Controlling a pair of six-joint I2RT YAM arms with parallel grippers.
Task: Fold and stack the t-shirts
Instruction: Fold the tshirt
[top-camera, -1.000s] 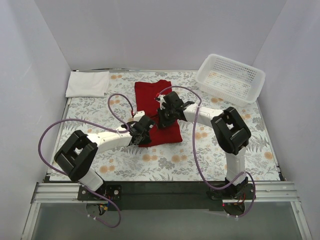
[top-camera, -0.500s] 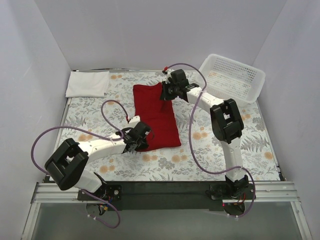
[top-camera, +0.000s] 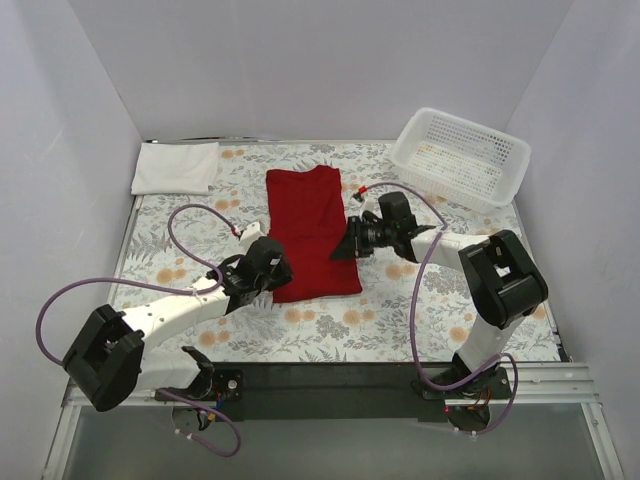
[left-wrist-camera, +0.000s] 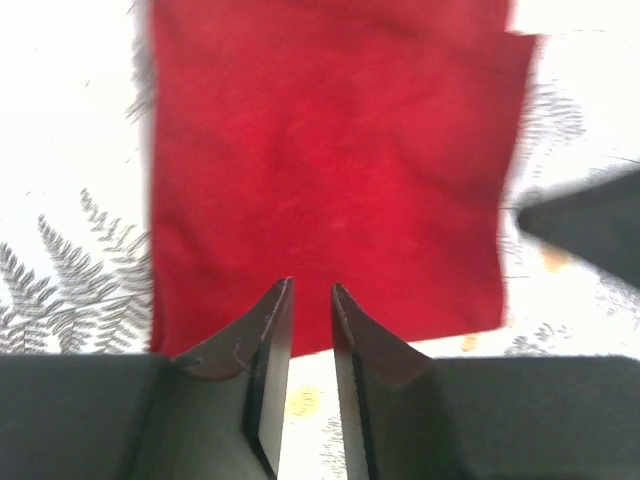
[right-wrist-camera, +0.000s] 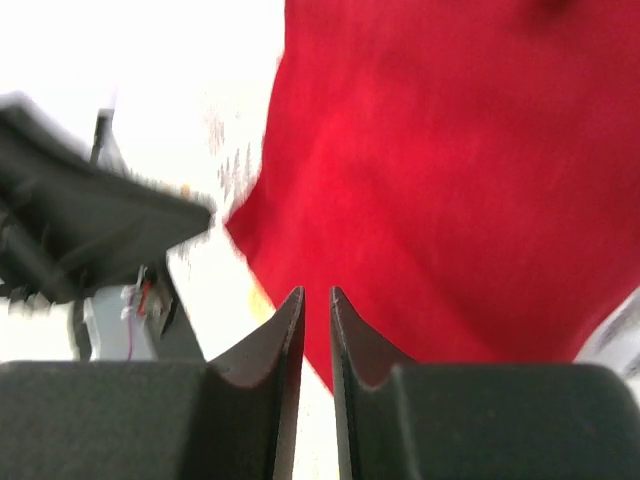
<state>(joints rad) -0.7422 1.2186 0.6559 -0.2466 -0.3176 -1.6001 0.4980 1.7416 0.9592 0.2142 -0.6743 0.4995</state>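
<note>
Red cloth, the t-shirt (top-camera: 312, 232), is seen lying flat as a long panel on the tabletop (top-camera: 400, 310), between the left pincer (left-wrist-camera: 311, 288) at its near corner and the right pincer (right-wrist-camera: 316, 292) at its side edge; both are held narrowly apart, empty. A crosswise fold is judged next: the near hem must be gripped.

Red t-shirt (top-camera: 310, 232) flat mid-table, white t-shirt (top-camera: 176, 167) far-left
</note>
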